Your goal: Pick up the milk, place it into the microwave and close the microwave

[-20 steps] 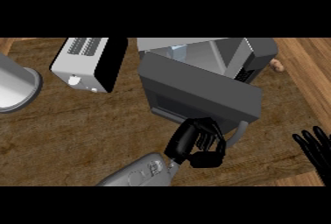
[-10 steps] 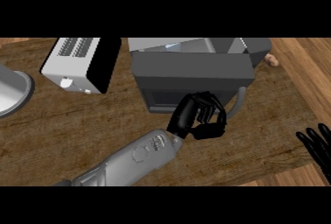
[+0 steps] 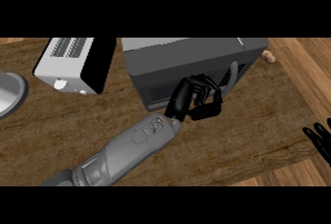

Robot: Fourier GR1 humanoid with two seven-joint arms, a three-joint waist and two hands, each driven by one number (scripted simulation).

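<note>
Microwave [image 3: 187,65] door pressed by left hand [image 3: 197,98].

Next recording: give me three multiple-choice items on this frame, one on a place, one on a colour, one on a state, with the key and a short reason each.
1. Where does the white slotted toaster stand?
A. Left of the dark grey microwave
B. On top of it
C. Right of it

2. What colour is the left hand?
A. White
B. Black
C. Red

3. How is the right hand?
A. Curled round a carton
B. Pressing the toaster
C. Open at the view's right edge

Key: 1 A, the toaster sits toward the view's left on the wooden counter. 2 B, black fingers at the microwave's front. 3 C, straight fingers, holding nothing.
</note>
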